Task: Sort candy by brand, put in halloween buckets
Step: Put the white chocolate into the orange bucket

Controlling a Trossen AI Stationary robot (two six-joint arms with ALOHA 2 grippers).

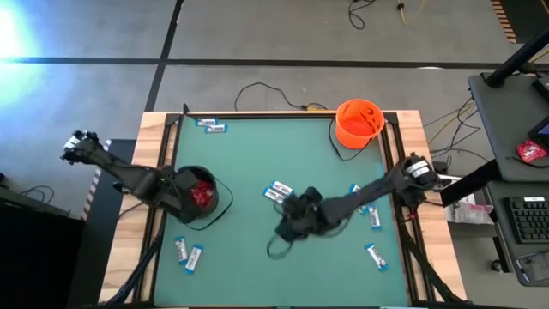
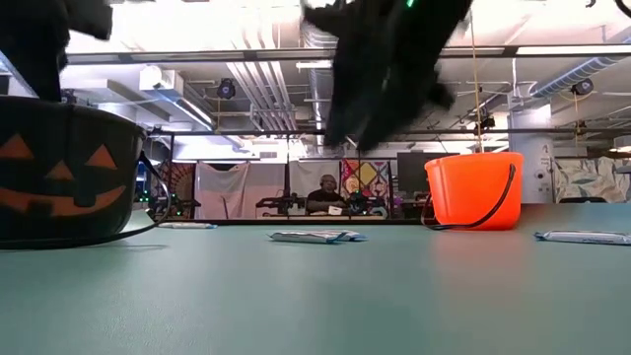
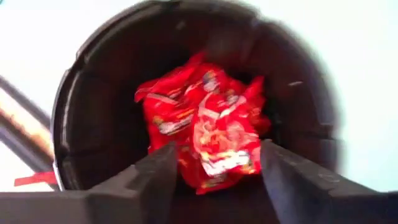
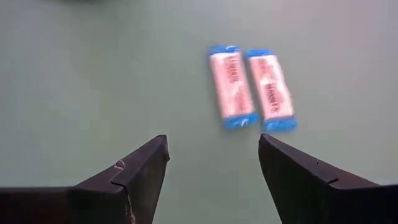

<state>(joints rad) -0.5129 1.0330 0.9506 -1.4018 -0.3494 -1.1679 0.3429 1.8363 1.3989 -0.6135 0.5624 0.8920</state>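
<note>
The black bucket (image 1: 199,194) (image 2: 59,177) stands at the table's left with a heap of shiny red packets (image 3: 202,127) in it. My left gripper (image 3: 217,149) (image 1: 184,190) hangs open just above that heap, pointing steeply down. The orange bucket (image 1: 358,122) (image 2: 475,189) stands at the far right. Two white-and-blue bars (image 4: 252,87) (image 1: 279,190) lie side by side on the green mat at mid table. My right gripper (image 4: 213,140) (image 1: 292,213) hovers open a little nearer than the bars, with nothing between its fingers.
More white-and-blue bars lie scattered: at the far left (image 1: 210,126), near left (image 1: 187,253), right of centre (image 1: 371,215) and near right (image 1: 376,256). A raised black frame (image 1: 156,172) borders the mat. A person (image 2: 328,194) sits in the room behind.
</note>
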